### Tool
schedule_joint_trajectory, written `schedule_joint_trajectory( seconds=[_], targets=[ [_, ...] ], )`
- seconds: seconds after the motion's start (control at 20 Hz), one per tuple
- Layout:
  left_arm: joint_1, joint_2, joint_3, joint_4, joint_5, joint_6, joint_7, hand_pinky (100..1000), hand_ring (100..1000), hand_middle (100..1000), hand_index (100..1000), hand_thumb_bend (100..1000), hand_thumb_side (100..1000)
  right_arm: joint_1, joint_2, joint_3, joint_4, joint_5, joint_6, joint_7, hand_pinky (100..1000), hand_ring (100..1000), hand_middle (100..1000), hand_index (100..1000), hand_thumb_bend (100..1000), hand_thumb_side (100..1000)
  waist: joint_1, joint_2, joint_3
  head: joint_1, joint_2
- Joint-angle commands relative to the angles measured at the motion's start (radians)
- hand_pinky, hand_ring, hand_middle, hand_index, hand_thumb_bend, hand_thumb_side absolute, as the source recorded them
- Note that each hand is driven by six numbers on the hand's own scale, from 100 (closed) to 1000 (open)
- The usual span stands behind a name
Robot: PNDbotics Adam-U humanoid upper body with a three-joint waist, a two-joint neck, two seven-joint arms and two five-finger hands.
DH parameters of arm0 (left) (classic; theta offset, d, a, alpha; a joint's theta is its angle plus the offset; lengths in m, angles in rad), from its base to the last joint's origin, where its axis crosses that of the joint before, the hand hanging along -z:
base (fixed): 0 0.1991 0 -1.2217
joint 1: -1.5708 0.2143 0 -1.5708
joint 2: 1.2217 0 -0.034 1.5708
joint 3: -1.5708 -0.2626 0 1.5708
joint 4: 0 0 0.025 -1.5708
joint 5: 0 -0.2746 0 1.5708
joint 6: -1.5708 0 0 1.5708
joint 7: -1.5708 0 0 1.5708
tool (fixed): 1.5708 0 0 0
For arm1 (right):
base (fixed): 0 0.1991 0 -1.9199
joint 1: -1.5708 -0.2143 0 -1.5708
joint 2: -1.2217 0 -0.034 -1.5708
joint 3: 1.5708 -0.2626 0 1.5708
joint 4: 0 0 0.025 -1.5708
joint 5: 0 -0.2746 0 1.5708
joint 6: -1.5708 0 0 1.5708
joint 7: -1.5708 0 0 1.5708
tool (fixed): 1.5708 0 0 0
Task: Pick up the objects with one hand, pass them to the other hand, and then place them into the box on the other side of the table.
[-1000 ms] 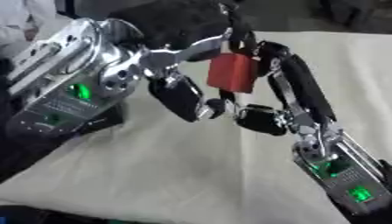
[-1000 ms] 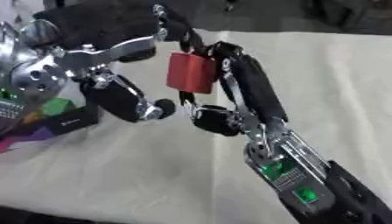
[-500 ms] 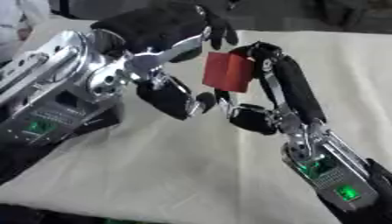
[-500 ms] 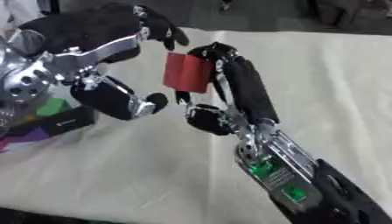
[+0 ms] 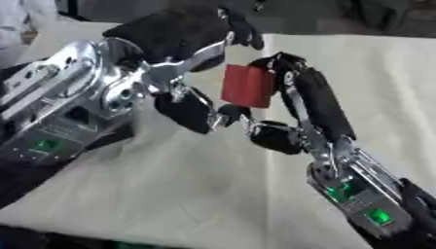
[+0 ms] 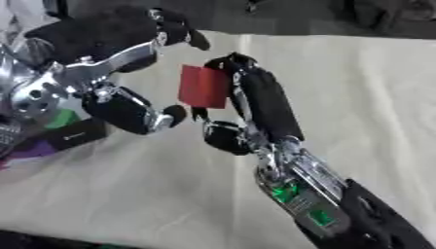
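Red block [image 5: 247, 86] is held above the table [image 5: 187, 194], mid-frame, clear of the cloth surface. Right hand [image 5: 294, 109] grasps it: long black fingers run up the block's right edge and curl over its top corner, thumb below near its lower edge. Left hand [image 5: 183, 63] sits just beside the block's left edge, fingers spread and relaxed, one arching over the block's top; contact with the block cannot be told. Pale cloth lies open in front of and to the right of both arms. In the right eye view, a dark box [image 6: 72, 138] with purple and green contents lies at the left edge, under the left forearm.
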Motion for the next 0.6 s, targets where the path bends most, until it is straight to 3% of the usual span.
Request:
schedule_joint_trajectory(
  seconds=[0.05, 0.45, 0.6],
  targets=[
    [-0.025, -0.005, -0.006, 0.023, -0.019, -0.001, -0.022, 812, 852, 787, 869, 406, 166, -0.021, -0.002, -0.004, -0.012, 0.009, 0.000, 0.003, 567, 501, 518, 563, 100, 100, 0.004, -0.019, 0.001, 0.010, -0.003],
    [-0.033, -0.033, -0.034, 0.115, -0.052, -0.027, 0.002, 783, 809, 736, 857, 390, 164, -0.028, -0.004, 0.007, -0.012, 0.002, 0.018, -0.006, 555, 498, 524, 572, 100, 100, 0.006, -0.025, 0.000, 0.022, 0.016],
    [-0.034, -0.045, -0.039, 0.145, -0.060, -0.039, 0.030, 767, 780, 695, 836, 337, 165, -0.031, -0.003, 0.016, -0.011, 0.006, 0.016, 0.001, 545, 495, 521, 570, 100, 100, 0.007, -0.025, -0.001, 0.022, 0.019]
  ],
)
